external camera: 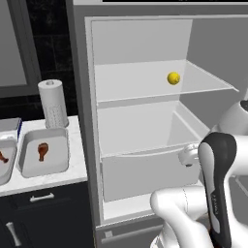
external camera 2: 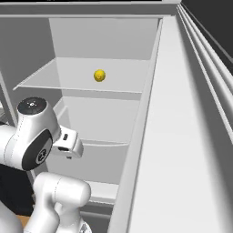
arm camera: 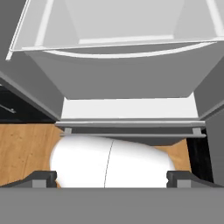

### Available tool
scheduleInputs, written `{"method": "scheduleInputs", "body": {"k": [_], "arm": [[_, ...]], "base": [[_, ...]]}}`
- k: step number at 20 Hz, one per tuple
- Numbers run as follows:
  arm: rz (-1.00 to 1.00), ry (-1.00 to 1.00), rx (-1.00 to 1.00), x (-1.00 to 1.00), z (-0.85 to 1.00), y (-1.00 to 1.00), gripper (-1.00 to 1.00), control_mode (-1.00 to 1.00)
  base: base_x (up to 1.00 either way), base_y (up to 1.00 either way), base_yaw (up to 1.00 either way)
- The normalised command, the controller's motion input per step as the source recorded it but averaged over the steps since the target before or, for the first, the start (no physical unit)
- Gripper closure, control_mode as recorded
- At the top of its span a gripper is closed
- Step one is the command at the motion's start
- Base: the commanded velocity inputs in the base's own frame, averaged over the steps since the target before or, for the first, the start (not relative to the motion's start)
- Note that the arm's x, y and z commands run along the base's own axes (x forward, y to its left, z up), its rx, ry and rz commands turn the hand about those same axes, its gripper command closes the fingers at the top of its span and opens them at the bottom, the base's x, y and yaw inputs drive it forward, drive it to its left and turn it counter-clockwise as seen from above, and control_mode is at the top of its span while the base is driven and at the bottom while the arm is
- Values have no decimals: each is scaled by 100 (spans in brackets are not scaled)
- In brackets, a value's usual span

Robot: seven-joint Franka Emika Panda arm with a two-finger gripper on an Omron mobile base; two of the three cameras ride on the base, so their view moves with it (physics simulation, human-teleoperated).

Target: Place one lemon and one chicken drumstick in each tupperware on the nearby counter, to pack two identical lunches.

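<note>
Open fridge (external camera: pixel 145 121) ahead of me, one lemon (external camera: pixel 173 78) alone on its upper glass shelf (external camera: pixel 135 82), two tupperware tubs on the counter (external camera: pixel 48 179) at left, near tub (external camera: pixel 44 152) holding a chicken drumstick (external camera: pixel 42 150), far tub (external camera: pixel 6 160) another drumstick (external camera: pixel 3 157), my fingers (arm camera: pixel 41 178) spread wide, gripping nothing

Both base cameras face the open fridge (external camera: pixel 145 121); hand camera looks down.

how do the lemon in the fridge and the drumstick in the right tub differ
The lemon is round and bright yellow; the chicken drumstick is reddish-brown, bulbous at one end and thin at the other. The lemon sits on the fridge's upper shelf; the drumstick lies inside a tupperware on the counter. Both are small and untouched by the gripper.
</note>
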Motion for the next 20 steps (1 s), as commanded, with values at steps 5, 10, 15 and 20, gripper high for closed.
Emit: {"method": "scheduleInputs", "body": {"k": [5,10,15,20], "arm": [[0,0,0,0,0,0,-100,100],[0,0,0,0,0,0,-100,100],[0,0,0,0,0,0,-100,100],[0,0,0,0,0,0,-100,100]], "base": [[13,0,-2],[0,0,-4],[16,0,-2],[3,0,0]]}}
